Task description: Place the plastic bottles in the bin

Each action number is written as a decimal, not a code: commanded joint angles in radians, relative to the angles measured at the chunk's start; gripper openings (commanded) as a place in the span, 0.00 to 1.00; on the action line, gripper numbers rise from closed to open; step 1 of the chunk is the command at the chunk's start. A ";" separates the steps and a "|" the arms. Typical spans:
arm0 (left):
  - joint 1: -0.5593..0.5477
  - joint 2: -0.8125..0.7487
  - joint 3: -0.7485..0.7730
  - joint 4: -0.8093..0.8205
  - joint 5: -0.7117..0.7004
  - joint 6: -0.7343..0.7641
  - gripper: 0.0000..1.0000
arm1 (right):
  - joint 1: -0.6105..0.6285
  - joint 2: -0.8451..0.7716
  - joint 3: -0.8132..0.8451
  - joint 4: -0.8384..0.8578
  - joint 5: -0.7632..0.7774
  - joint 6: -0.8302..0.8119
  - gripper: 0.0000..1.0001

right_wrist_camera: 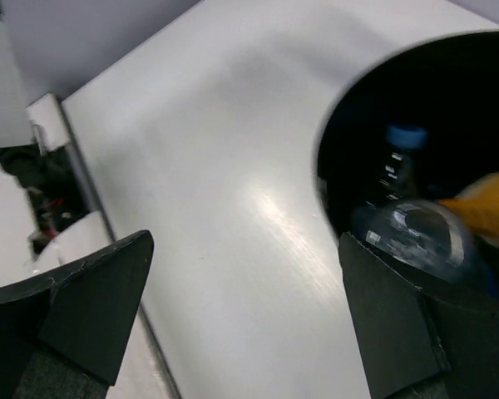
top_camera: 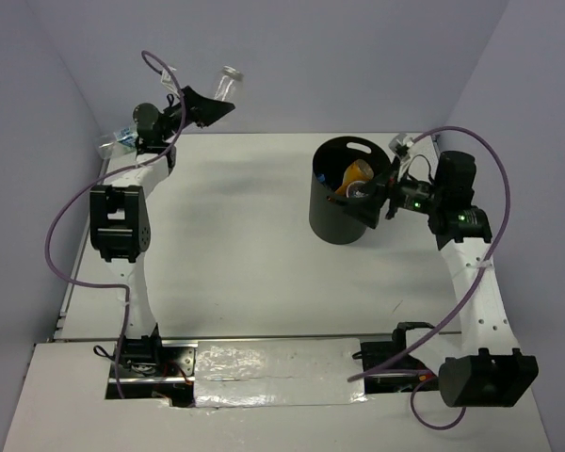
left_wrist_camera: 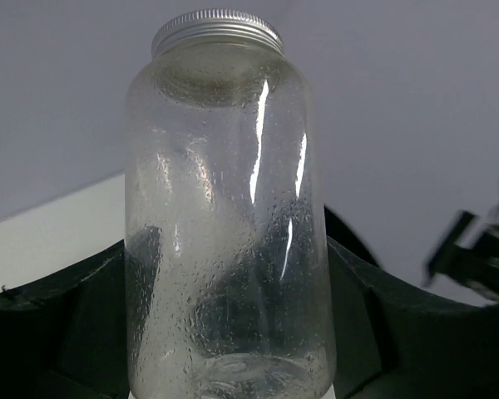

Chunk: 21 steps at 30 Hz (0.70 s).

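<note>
**Upper left of the overhead view:** the left hand (top_camera: 207, 105) grips a silver-capped clear bottle (left_wrist_camera: 224, 233), held up against the back wall (top_camera: 311, 56) above the desk (top_camera: 235, 235). In the wrist view its dark fingers (left_wrist_camera: 58, 332) press both sides of the bottle, whose base is cut off by the lower edge.

Just below and to the left, a blue-labelled bottle (top_camera: 118, 142) lies at the desk's edge, half hidden behind the left arm (top_camera: 122, 221).

Right of centre stands the bin (top_camera: 334, 221), with the right hand (top_camera: 358, 196) spread wide over its rim, nothing between its fingers. Inside we make out an orange bottle (right_wrist_camera: 491, 208), a rounded clear bottle (right_wrist_camera: 416, 234) beside it and a blue-capped bottle (right_wrist_camera: 403, 158) deeper in shadow. How they rest on one another we cannot tell.

A small white cable clip shows past the bin's upper right, on the right arm (top_camera: 461, 235).
</note>
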 commanded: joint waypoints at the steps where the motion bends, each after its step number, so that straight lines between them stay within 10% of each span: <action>1: -0.088 -0.039 -0.042 0.725 0.162 -0.591 0.12 | 0.128 -0.023 0.047 0.181 0.118 0.281 0.99; 9: -0.296 -0.285 -0.326 0.726 0.150 -0.450 0.16 | 0.359 -0.007 0.073 0.518 0.353 0.649 1.00; 21: -0.505 -0.436 -0.478 0.688 0.108 -0.302 0.19 | 0.400 -0.011 0.002 0.564 0.569 0.920 1.00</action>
